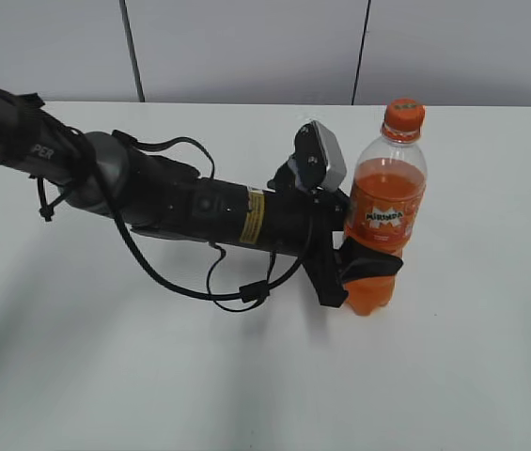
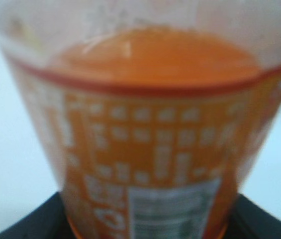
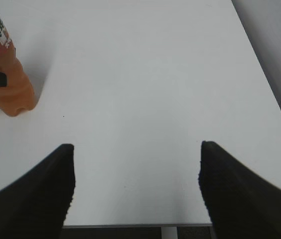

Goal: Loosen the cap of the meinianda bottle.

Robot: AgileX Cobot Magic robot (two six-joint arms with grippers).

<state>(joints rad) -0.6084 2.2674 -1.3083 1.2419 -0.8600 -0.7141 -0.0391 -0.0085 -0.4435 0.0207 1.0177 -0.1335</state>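
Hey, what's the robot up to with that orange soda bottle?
The left gripper is clamped around the lower body of the meinianda bottle, which is held upright just above the white table. The orange cap is on the bottle with nothing touching it. The right gripper is open over bare table, away from the bottle. So the bottle is being steadied, and the cap is not yet gripped.

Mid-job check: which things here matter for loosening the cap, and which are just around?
In the job:
- meinianda bottle, upright
- cap, on the bottle
- left claw, clamped around the bottle's lower body
- right claw, open, off to the side

Just around:
- white table
- grey wall panels
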